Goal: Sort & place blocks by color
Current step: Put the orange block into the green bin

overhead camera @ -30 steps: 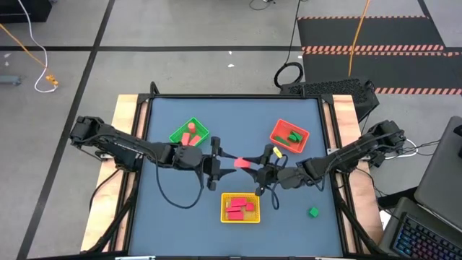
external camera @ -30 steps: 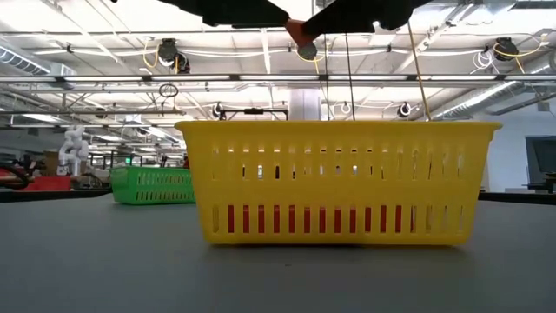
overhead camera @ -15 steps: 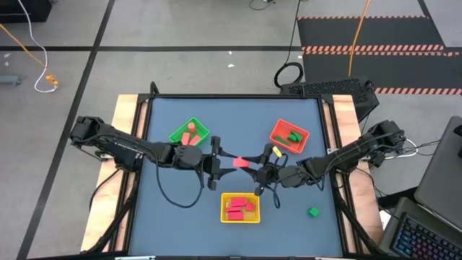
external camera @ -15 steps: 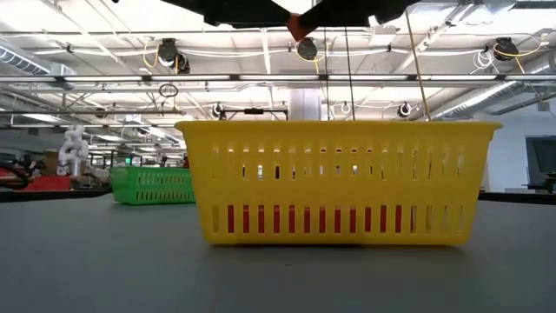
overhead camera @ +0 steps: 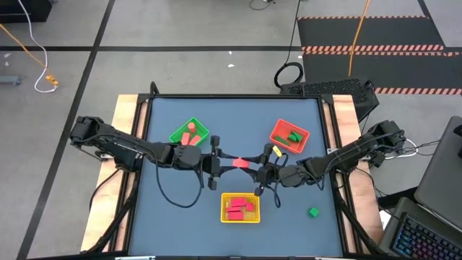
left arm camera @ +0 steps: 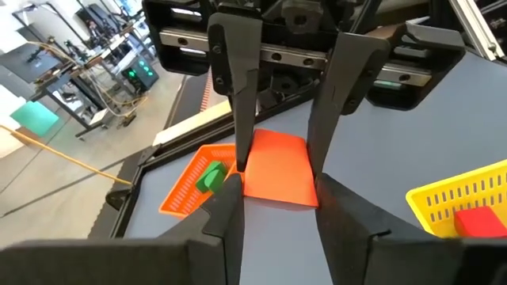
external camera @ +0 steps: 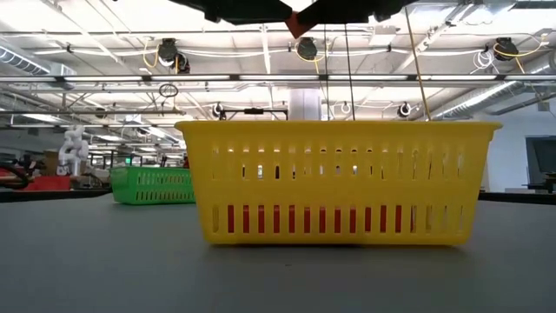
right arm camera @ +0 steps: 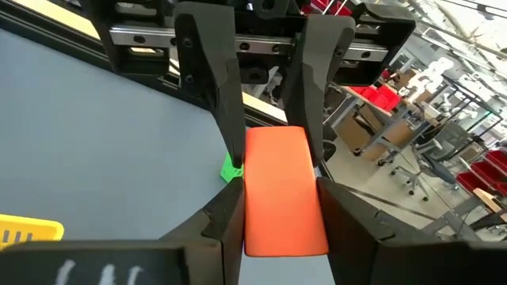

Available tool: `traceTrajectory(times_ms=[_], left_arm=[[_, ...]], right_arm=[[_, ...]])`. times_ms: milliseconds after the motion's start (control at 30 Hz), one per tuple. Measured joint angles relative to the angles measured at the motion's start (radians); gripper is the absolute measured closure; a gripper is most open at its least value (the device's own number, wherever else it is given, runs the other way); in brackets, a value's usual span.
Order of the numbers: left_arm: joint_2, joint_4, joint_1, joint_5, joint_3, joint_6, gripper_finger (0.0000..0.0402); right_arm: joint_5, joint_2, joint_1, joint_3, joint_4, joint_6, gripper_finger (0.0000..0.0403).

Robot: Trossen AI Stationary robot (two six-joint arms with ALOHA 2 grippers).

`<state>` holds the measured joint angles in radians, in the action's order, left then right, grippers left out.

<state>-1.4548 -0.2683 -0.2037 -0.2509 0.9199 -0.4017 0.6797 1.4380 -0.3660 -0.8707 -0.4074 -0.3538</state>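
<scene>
A salmon pink block (overhead camera: pixel 241 163) hangs in mid-air over the table's middle, a little beyond the yellow tray (overhead camera: pixel 224 214). My left gripper (overhead camera: pixel 232 162) comes at it from the table's left and my right gripper (overhead camera: pixel 250 164) from the right; both are shut on it. In the low view the block (external camera: pixel 300 22) shows at the top, above the yellow tray (external camera: pixel 339 183). Red blocks (overhead camera: pixel 238 208) lie in the yellow tray. One green block (overhead camera: pixel 312 211) lies on the table at the near right. My left gripper pinches the pink block's left end (left arm camera: pixel 265 190) between its two fingers (left arm camera: pixel 230 214), coming nearly level from the table's left, along the block. The block is lifted clear and lies about level. My right gripper pinches the block's right end (right arm camera: pixel 281 214) between its two fingers (right arm camera: pixel 341 214), nearly level from the table's right, along the block. The two grippers face each other across it.
A green tray (overhead camera: pixel 198 127) with pink and red blocks stands at the far left. A red tray (overhead camera: pixel 277 131) with green blocks (overhead camera: pixel 294 136) stands at the far right. Cables hang below both arms near the yellow tray.
My left gripper's fingers have closed in on the pink block's left end. My right gripper has kept its hold, and the block has stayed where it hangs.
</scene>
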Motion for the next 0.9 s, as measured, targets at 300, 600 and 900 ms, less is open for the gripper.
traceTrajectory(times_ms=[300,600,900], left_arm=[[0.001,0.019,0.001,-0.026,0.000,-0.007,0.0280],[0.040,0.184,0.000,-0.255,0.000,0.000,0.0280],[0.208,0.669,0.064,-0.505,0.000,0.311,0.0280]], right_arm=[[-0.001,-0.001,0.000,-0.002,-0.043,-0.004,0.0234],[0.072,0.000,0.000,-0.002,-0.004,-0.024,0.0186],[0.108,0.000,-0.002,-0.001,0.082,0.099,0.0169]])
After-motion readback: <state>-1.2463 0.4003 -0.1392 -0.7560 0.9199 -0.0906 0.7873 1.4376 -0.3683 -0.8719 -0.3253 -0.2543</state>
